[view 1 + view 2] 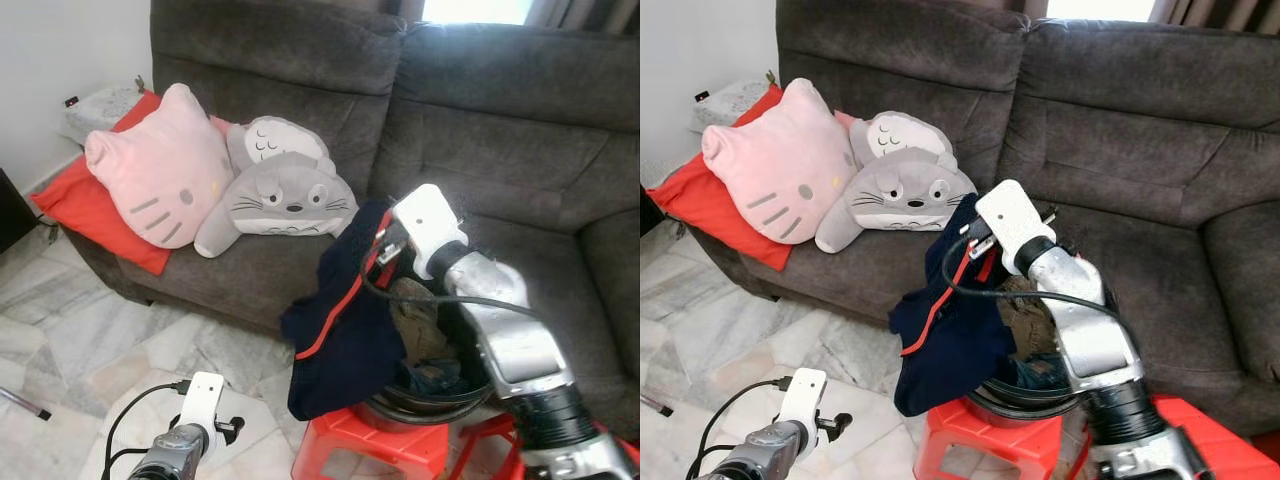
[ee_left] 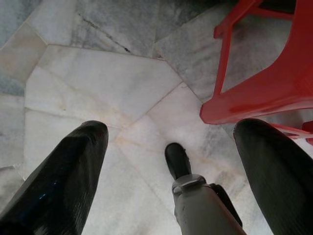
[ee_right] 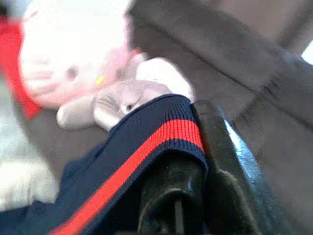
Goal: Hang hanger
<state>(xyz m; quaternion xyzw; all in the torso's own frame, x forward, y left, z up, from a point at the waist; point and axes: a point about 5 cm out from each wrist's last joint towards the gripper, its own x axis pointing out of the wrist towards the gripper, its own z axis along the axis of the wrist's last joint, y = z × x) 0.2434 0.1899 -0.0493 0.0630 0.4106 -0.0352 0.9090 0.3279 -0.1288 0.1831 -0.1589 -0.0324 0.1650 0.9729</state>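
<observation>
I'm pinching a navy red-striped garment (image 1: 340, 330) in my right gripper (image 1: 378, 240) above the basin (image 1: 420, 405); no hanger visible, probably hidden. Left gripper (image 2: 171, 147) hanging open. Loose fabric risks slipping.

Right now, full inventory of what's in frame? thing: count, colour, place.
Sofa: 1, dark grey, across the back.
Cat-face cushion: 1, pink, sofa's left end.
Red cushion: 1, red, under the pink one.
Plush toy: 1, grey, on the seat beside the pink cushion.
Garment: 1, navy with red stripe, lifted by the right gripper, draping over the basin's edge.
Basin: 1, dark, on one stool, clothes inside.
Stools: 2, red, on the marble floor.
Right gripper: shut on the garment's cuff.
Left gripper: open, low over the floor.
</observation>
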